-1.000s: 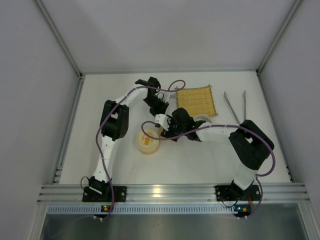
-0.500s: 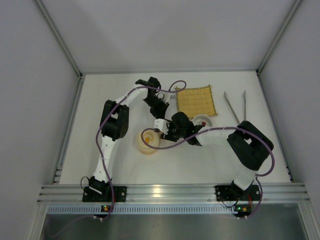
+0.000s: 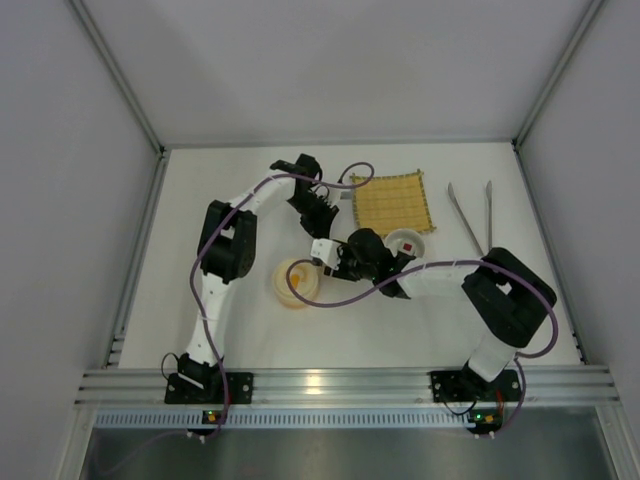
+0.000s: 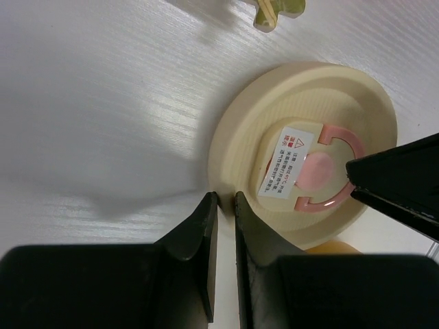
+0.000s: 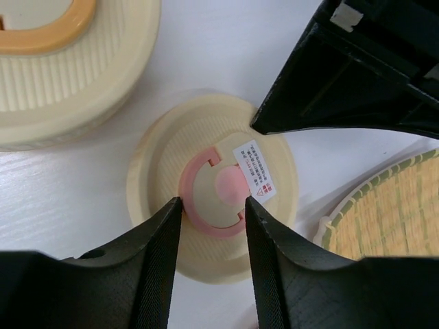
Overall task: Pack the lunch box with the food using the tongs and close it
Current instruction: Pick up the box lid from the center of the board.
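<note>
The lunch box (image 3: 297, 282) is a round cream tub with an orange ring handle (image 5: 41, 31), standing closed. Another cream lid (image 5: 206, 185), with a pink ring handle (image 4: 329, 171), lies flat on the table beside it. My left gripper (image 4: 224, 199) is shut on the lid's rim. My right gripper (image 5: 211, 205) is open, with one finger on each side of the pink ring. In the top view both grippers (image 3: 322, 240) hide the lid. A red-topped piece of food (image 3: 408, 243) sits in a small white bowl. The tongs (image 3: 470, 212) lie at the far right, untouched.
The yellow woven mat (image 3: 392, 200) lies behind the bowl; its edge (image 5: 391, 205) shows just right of the lid. The left gripper's black body (image 5: 357, 75) hangs over the lid's far side. Purple cables loop above the lunch box.
My right gripper's jaws have narrowed around the pink ring. The right forearm has swung toward the near edge, uncovering the small bowl. The left arm has stayed put.
</note>
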### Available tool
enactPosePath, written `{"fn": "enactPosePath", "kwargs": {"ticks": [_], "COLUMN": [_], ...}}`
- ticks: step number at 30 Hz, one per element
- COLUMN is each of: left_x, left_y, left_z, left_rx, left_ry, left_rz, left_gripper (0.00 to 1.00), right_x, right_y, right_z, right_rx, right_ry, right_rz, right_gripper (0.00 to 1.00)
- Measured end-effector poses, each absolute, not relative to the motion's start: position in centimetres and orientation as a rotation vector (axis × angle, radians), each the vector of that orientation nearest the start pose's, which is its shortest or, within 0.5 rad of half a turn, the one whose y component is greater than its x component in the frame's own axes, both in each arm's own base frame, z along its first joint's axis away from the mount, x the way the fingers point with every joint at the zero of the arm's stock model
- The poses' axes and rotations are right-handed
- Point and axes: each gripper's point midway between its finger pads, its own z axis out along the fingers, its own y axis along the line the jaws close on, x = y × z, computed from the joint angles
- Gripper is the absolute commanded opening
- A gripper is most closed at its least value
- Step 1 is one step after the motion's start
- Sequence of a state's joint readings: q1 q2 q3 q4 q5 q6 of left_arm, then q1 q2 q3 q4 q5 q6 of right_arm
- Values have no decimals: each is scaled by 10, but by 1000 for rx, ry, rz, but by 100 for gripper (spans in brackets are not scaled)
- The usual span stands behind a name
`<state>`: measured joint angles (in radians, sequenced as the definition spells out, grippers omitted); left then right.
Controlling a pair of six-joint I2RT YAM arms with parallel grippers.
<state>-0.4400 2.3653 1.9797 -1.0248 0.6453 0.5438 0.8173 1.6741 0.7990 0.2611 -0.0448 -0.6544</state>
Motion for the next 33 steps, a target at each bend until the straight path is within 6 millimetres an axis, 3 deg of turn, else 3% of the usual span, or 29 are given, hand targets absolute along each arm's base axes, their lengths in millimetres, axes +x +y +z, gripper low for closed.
{"fn": "enactPosePath", "kwargs": {"ticks": [4,8,12,18,23,27,29,33], "left_x": [377,359,349,346,346,346,345,343], "left_y": [-276,-281,-285,-286,-286,-286,-286,-284], "left_z": [32,31,30,31,31,31,31,31], "left_rx": [1401,1433,1460,1466,1466,1467,1469,1485], "left_ry": [2429,2450,2459,2461,2460,2459,2455,2459], "left_rz": [-926,-971,-982,-986,-988,-990,-996,-998], "left_gripper": [1,1,1,1,5,12,22,40], "right_x": [318,338,343,338,324,309,299,285], "right_y": [307,307,307,310,317,316,317,313], "right_z": [70,98,107,111,120,147,157,150], "right_rx": [-1448,-1347,-1316,-1327,-1349,-1331,-1345,-1419], "right_ry": [1571,1509,1486,1484,1572,1601,1596,1624], "right_rz": [115,46,21,67,293,457,507,545], "right_gripper": [39,39,39,47,53,61,61,66]}}
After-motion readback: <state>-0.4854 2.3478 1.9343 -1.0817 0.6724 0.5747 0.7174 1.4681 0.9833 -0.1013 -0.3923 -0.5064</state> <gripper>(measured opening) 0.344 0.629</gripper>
